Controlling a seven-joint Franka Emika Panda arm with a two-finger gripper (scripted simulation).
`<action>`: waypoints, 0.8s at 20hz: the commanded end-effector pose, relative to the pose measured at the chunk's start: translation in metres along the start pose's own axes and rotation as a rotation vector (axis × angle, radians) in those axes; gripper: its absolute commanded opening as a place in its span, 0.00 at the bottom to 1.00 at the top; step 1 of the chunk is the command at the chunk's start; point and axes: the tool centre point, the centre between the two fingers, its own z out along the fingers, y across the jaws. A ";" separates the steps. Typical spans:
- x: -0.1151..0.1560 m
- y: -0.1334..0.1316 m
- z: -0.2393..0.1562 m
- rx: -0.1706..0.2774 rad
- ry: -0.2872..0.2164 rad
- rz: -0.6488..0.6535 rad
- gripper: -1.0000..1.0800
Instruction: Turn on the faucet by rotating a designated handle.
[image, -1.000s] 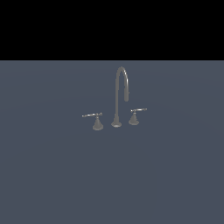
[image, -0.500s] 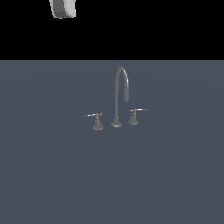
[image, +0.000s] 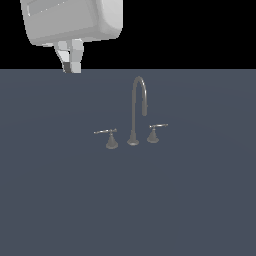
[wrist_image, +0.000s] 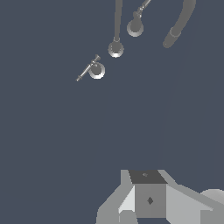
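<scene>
1. The wide dark slate-blue flat surface (image: 75, 200) fills the lower part of the exterior view, and the faucet set stands on it.
2. The small grey metal handle with a thin horizontal lever on a cone base (image: 110, 138) (wrist_image: 94, 68) stands just beside the round base of the dull grey metal gooseneck spout (image: 137, 107) (wrist_image: 116, 26), on the exterior view's left of it.
3. Its lever points away from the spout, towards the exterior view's left.
4. The slightly smaller twin grey lever handle (image: 154, 134) (wrist_image: 136, 24) stands just beside the spout on the exterior view's right.
5. The white, boxy robot gripper (image: 71, 66) hangs well apart from the spout, high above the surface on the exterior view's left.
6. Its two pale fingers (image: 75, 59) sit close together with only a narrow gap, clasping nothing; whether they are fully closed cannot be told.
</scene>
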 end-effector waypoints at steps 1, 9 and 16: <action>0.007 -0.012 0.015 0.003 0.001 0.049 0.00; 0.031 -0.044 0.059 0.009 0.005 0.190 0.00; 0.055 -0.067 0.095 0.011 0.009 0.303 0.00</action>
